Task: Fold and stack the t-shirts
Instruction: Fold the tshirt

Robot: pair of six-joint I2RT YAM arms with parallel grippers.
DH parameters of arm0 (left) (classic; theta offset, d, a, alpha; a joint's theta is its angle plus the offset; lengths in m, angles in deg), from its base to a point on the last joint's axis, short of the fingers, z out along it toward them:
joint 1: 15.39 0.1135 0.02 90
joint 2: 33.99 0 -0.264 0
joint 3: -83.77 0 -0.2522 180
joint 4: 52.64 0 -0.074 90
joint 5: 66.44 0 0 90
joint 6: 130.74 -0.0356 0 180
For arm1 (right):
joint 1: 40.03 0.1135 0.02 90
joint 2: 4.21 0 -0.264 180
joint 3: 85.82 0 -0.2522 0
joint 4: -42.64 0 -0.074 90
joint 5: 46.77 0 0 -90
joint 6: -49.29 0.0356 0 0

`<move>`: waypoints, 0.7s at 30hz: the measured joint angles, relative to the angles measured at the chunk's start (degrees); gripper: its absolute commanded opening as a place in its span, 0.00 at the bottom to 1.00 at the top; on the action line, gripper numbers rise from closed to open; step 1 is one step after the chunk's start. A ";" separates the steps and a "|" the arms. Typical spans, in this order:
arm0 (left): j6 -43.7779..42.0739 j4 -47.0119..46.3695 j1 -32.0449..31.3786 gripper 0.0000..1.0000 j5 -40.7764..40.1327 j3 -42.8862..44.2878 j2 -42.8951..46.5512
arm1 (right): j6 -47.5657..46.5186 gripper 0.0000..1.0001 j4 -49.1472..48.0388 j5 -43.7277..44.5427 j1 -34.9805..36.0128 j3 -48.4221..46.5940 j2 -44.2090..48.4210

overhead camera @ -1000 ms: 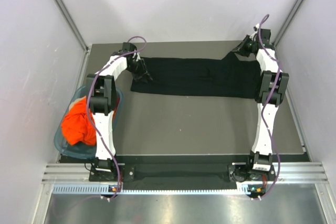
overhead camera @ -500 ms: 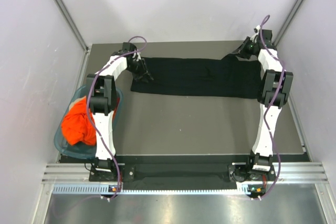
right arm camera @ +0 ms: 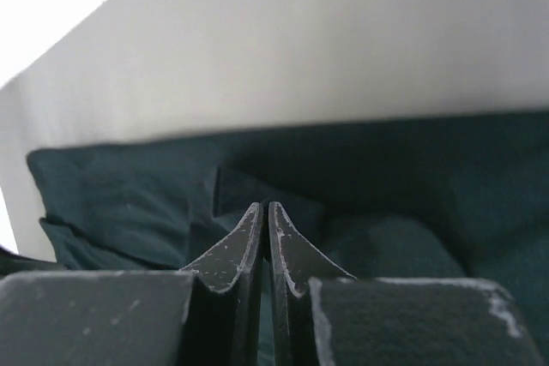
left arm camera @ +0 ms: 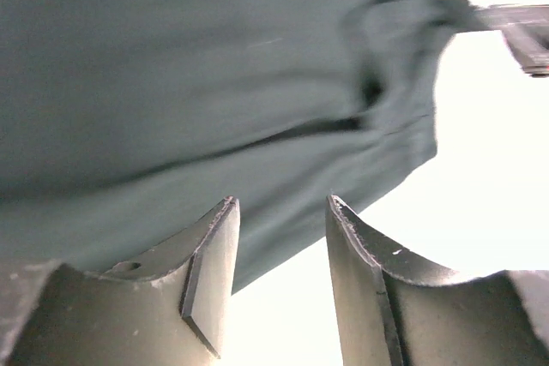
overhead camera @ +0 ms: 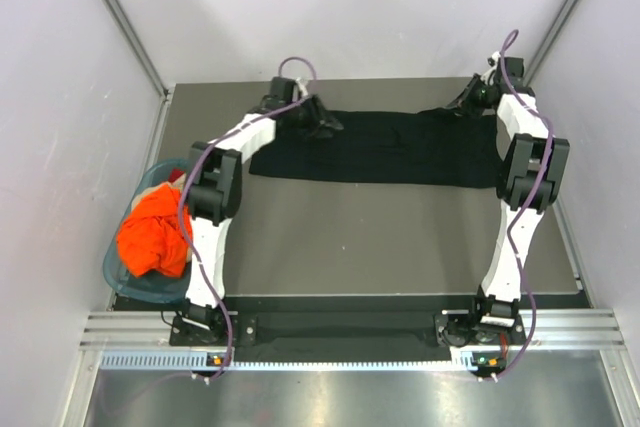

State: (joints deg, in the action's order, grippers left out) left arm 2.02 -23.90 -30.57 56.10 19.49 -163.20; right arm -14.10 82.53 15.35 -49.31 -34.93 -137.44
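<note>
Grey worktop point(overhead camera: 380, 237) carries the black t-shirt point(overhead camera: 390, 152), which lies flat in a long strip along the far edge. Next is the teal basket point(overhead camera: 112, 269) at the near left corner, with the orange t-shirt point(overhead camera: 150, 237) bunched up inside. Over the black shirt's left end, the left pincer point(left arm camera: 280, 199) has its fingers apart and holds nothing. At the far right corner, the right pincer point(right arm camera: 264, 205) is pressed together; I cannot tell if it pinches cloth. If only one side pulls, the black shirt may bunch up or fold crooked.
</note>
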 measured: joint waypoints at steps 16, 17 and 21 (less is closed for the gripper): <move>24.59 -18.29 -15.93 0.46 -19.34 21.94 -20.63 | -0.66 0.05 -4.87 2.67 -1.07 6.54 2.40; 25.24 -18.60 -15.98 0.45 -19.91 22.12 -21.51 | -0.44 0.05 -5.46 2.51 -1.22 7.37 2.75; 28.17 -21.77 -16.00 0.41 -20.83 22.14 -24.65 | 0.35 0.05 -8.11 1.66 -1.92 9.84 3.41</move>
State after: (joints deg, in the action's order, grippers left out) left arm 30.19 -45.67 -46.57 35.27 41.63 -187.85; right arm -13.75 74.42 17.01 -51.23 -25.10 -134.03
